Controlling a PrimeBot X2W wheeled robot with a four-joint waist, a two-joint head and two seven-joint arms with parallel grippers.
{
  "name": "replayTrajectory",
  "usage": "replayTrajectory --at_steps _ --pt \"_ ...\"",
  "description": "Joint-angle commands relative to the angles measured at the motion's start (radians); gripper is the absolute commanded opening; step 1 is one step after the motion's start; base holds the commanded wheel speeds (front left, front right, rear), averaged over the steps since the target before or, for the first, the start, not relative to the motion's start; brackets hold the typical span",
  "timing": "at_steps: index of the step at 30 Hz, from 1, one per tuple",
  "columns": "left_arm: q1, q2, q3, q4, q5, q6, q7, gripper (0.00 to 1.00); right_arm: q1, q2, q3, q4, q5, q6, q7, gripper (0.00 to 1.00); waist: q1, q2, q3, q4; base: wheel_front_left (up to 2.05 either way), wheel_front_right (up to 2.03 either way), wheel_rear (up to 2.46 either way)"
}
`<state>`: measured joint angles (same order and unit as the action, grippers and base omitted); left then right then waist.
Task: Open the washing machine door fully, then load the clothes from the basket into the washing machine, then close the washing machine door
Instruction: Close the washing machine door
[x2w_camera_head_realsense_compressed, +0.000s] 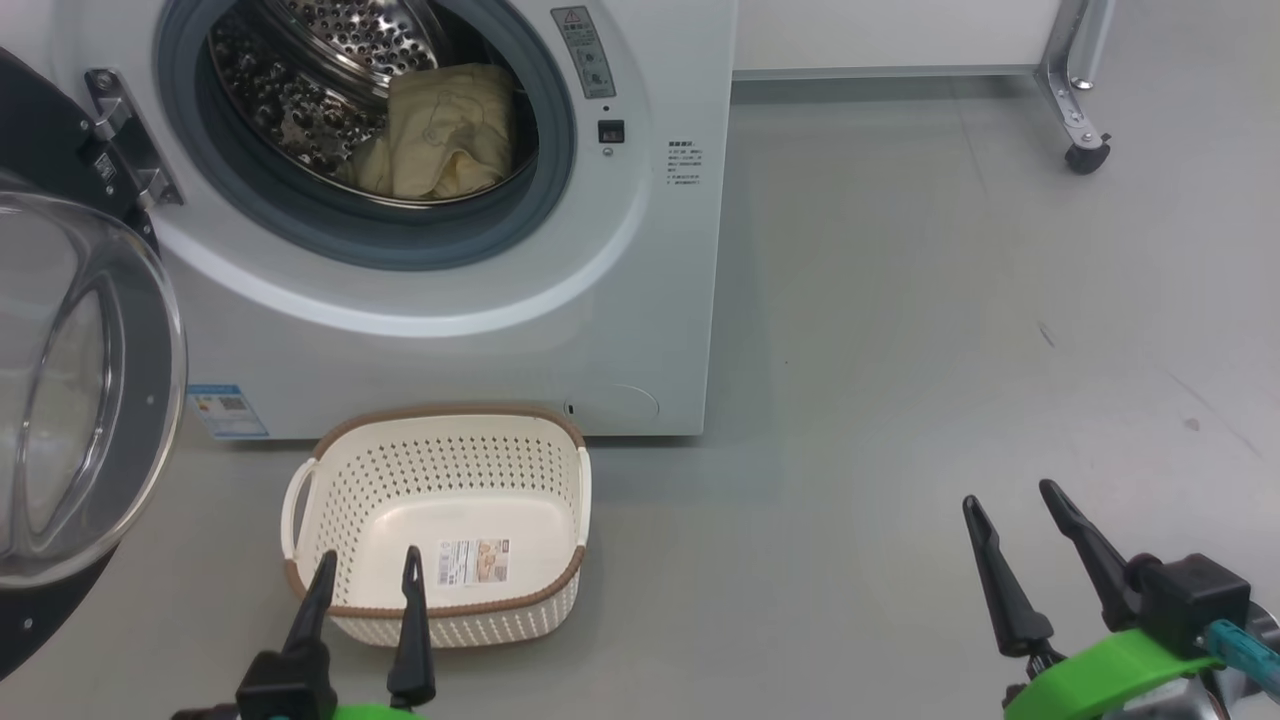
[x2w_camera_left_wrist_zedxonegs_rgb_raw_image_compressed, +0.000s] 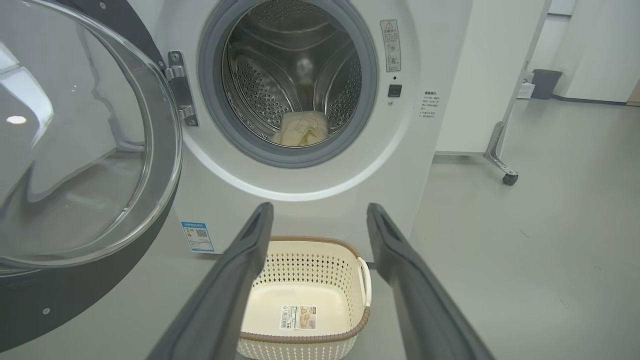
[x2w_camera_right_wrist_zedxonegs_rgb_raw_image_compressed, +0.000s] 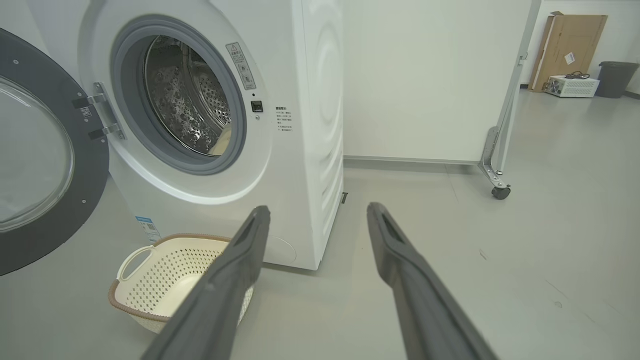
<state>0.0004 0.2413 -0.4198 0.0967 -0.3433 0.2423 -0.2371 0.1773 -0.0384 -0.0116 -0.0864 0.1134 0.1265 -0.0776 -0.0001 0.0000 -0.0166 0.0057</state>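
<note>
Left hand (x2w_camera_head_realsense_compressed: 368, 553) low at the lower left of the head view, two dark fingers spread wide and empty, tips pointing up and overlapping the near rim of the basket (x2w_camera_head_realsense_compressed: 440, 470). From its own wrist view, aimed over the basket at the front of the washing machine (x2w_camera_head_realsense_compressed: 640, 300). Right hand (x2w_camera_head_realsense_compressed: 1008, 493) at the lower right, fingers likewise spread, gripping nothing, leaning slightly leftward above the floor (x2w_camera_head_realsense_compressed: 900, 350), well apart from the machine. Upright on the floor just before the machine's lower front, the basket, a label sticker (x2w_camera_head_realsense_compressed: 472, 562) on its bottom. Heaped inside the drum (x2w_camera_head_realsense_compressed: 300, 90), right of its middle, the clothes (x2w_camera_head_realsense_compressed: 445, 135). Swung wide on the left-side hinge (x2w_camera_head_realsense_compressed: 125, 130), the washing machine door (x2w_camera_head_realsense_compressed: 90, 380), glass bowl bulging toward the camera.
</note>
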Motion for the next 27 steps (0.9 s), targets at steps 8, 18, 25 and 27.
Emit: replayTrajectory --at_steps 8,18,25,27 --pt "-0.054 0.021 0.035 -0.033 0.001 0.034 -0.008 1.00 -0.038 -0.012 0.013 -0.027 0.008 0.004 -0.011 1.00 0.0001 0.0000 0.001 0.003 -0.05 0.05 0.00" --pt "-0.061 0.023 0.028 -0.030 -0.001 0.037 -0.006 1.00 -0.035 -0.012 0.005 -0.024 0.010 0.004 -0.015 1.00 0.0001 0.0000 0.002 0.018 0.00 0.00 0.00" --pt "-0.074 0.026 0.023 -0.036 0.001 0.037 -0.006 1.00 -0.035 -0.012 -0.001 -0.027 0.007 0.004 -0.018 1.00 0.0001 0.0000 0.011 0.065 0.00 0.00 0.00" --pt "-0.077 0.027 0.022 -0.038 0.005 0.041 -0.006 1.00 -0.034 -0.012 -0.002 -0.028 0.006 0.004 -0.020 1.00 0.0001 0.0000 0.014 0.087 0.00 0.00 0.00"
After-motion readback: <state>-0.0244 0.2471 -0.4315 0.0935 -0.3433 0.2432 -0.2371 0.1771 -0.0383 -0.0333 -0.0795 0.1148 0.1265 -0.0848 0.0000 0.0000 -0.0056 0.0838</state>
